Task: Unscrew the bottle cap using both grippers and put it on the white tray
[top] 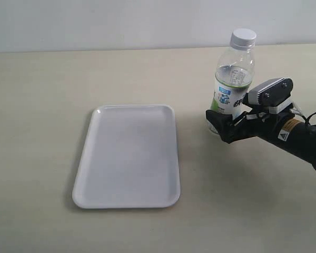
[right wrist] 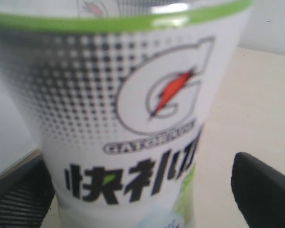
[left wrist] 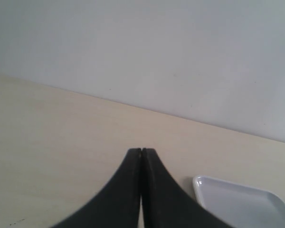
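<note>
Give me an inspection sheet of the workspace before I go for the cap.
Surface: beige tabletop, no spills seen.
Job's things: bottle stands upright to the right of the white tray in the exterior view. The bottle cap is on its neck, and the tray holds nothing.
Clutter: nothing seen.
Grippers: right gripper straddles the bottle's lower part, jaws open, with a gap at one finger. Left gripper is shut and empty, over the table near a tray corner, outside the exterior view.
Cables: thin black cable by the right arm's wrist.
Surroundings: plain pale wall behind the table.
</note>
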Controlling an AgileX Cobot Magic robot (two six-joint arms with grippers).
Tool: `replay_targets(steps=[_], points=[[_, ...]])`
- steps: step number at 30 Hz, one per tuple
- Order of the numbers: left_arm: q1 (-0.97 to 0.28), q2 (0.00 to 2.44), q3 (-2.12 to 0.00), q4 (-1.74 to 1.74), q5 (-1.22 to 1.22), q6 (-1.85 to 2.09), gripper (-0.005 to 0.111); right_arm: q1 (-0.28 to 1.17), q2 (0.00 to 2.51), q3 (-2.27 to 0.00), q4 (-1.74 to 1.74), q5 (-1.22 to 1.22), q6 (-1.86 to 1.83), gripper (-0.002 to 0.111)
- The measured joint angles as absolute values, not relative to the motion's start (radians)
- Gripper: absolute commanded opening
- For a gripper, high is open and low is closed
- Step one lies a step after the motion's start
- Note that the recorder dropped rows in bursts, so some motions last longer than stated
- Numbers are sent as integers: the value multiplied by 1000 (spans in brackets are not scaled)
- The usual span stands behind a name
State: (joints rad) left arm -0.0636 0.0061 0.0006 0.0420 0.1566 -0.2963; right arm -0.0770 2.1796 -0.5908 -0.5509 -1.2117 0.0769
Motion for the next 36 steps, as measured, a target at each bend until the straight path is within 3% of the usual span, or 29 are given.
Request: replay_targets(steps=[5, 9, 23, 36], points=[[-64, 6, 1, 42, 157, -296, 2, -77, 2180, -597, -553, -1212, 79, 94], [-64, 6, 1, 42, 157, -296, 2, -77, 2180, -600, -567, -1212, 81, 83], [-64, 6, 1, 42, 157, -296, 2, -77, 2180, -600, -577, -1212, 82, 2], [-64, 6, 1, 42, 157, -296, 2, -77, 2180, -600, -577, -1212, 82, 0]])
